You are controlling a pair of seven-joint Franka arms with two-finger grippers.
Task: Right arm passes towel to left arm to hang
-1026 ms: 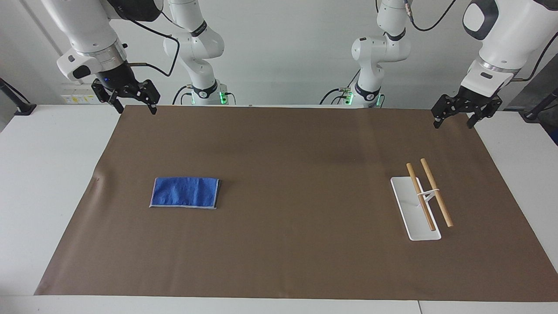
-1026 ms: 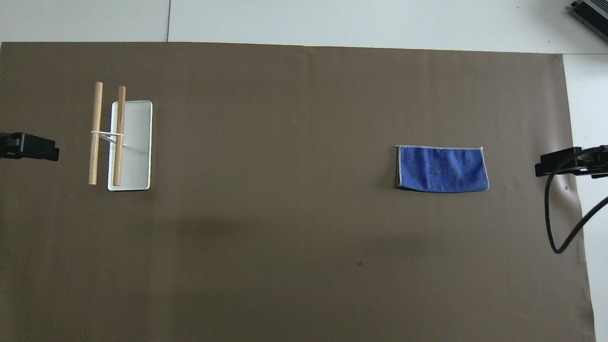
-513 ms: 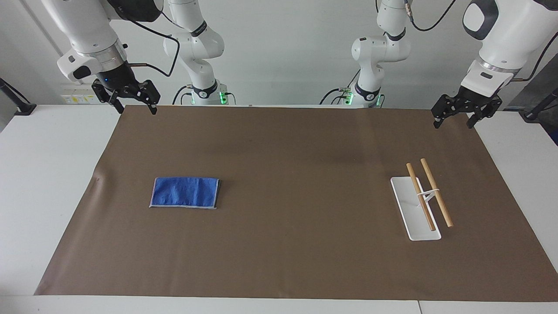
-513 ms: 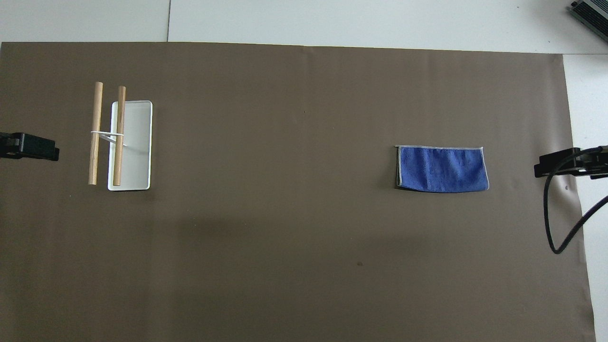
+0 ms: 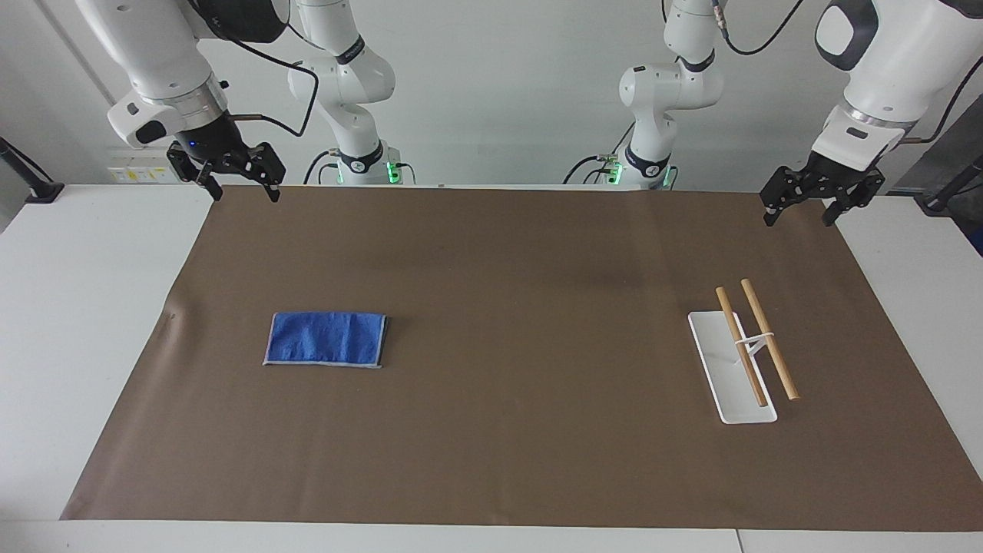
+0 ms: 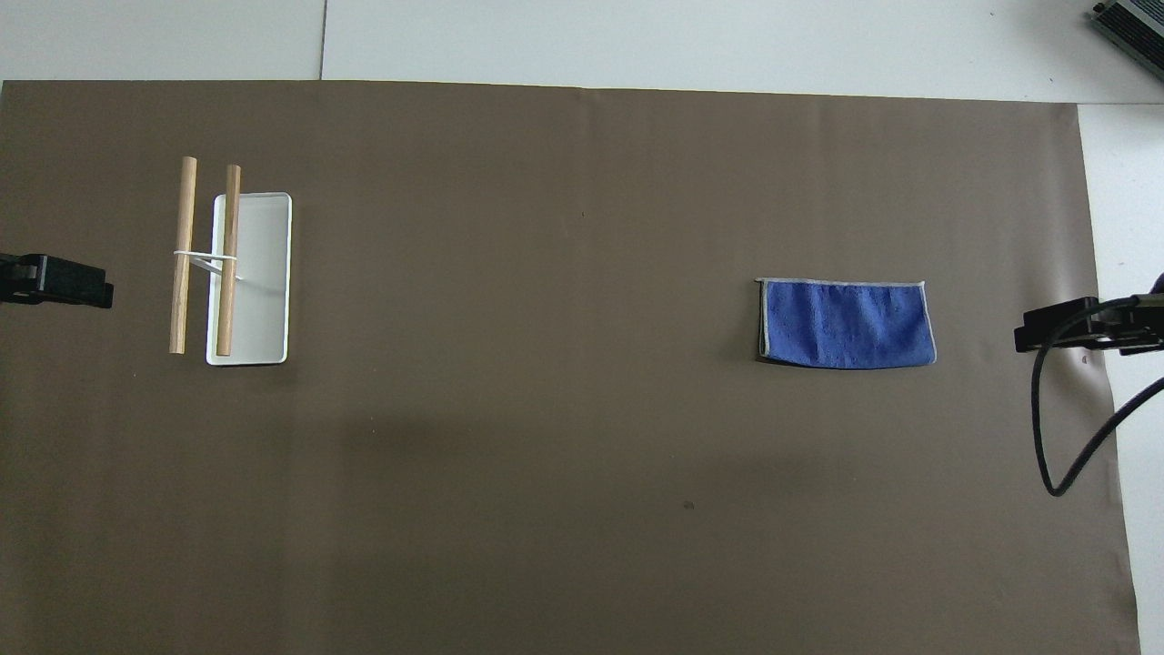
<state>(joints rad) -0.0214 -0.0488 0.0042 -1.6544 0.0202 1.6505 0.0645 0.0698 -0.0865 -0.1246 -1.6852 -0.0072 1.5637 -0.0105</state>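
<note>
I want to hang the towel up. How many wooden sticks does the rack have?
2. Both lie side by side across the rack, at the left arm's end of the table: one rod over the white tray, the other rod just off its edge. None seem hidden.

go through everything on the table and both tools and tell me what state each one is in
Towel: folded flat on the brown mat, untouched.
Rack: upright, both wooden rods bare.
Right tool: open, empty, raised over the mat's right side.
Left tool: open, empty, waiting raised over the mat's left side.
</note>
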